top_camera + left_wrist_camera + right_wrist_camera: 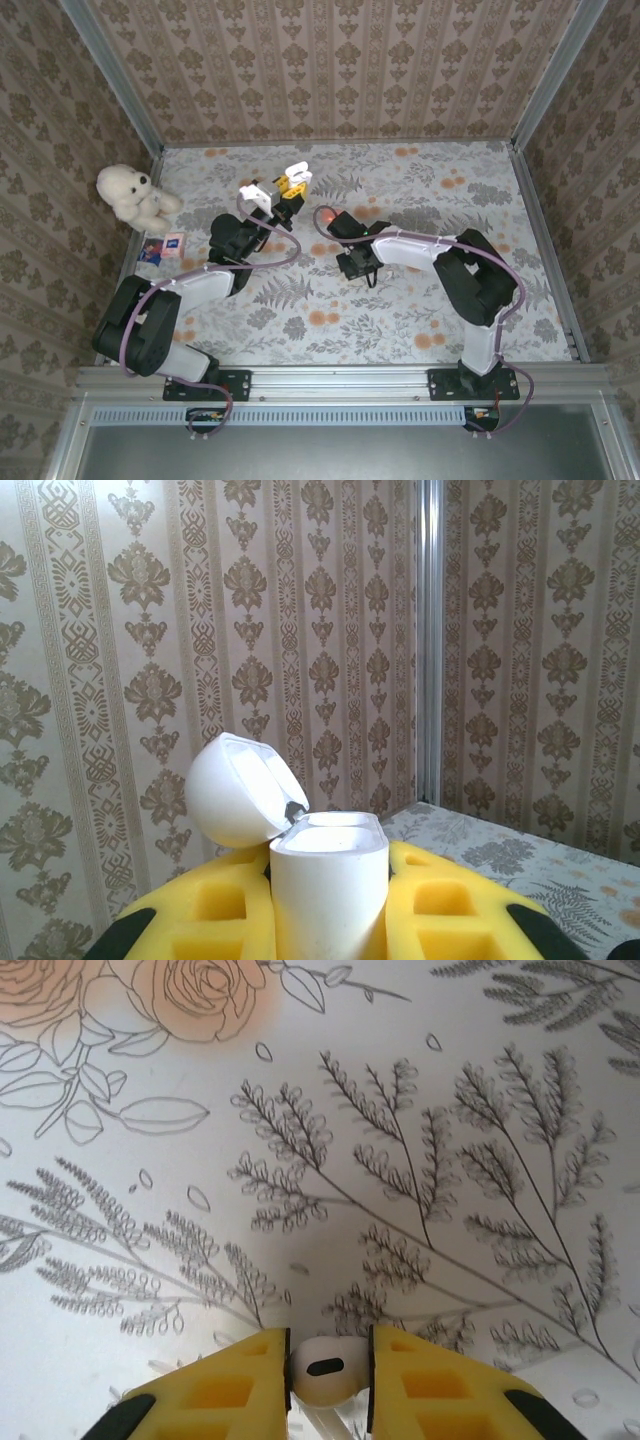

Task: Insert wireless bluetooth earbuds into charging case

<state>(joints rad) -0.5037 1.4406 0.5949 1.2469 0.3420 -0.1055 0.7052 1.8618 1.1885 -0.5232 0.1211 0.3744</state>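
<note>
My left jaws are clamped shut on the white charging case [328,880] and hold it upright in the air, its lid [235,790] swung open. My right jaws are down at the table [420,1110], narrowed onto a white earbud [322,1368], with the yellow pads [225,1392] against both its sides. The bud looks to rest on the table. I judge this to be the pick-up step. The next move calls for a straight lift, a carry across to the case, and careful lining-up with one of its sockets before I let go.

No legible writing (small cards [163,247] too blurred to read)
</note>
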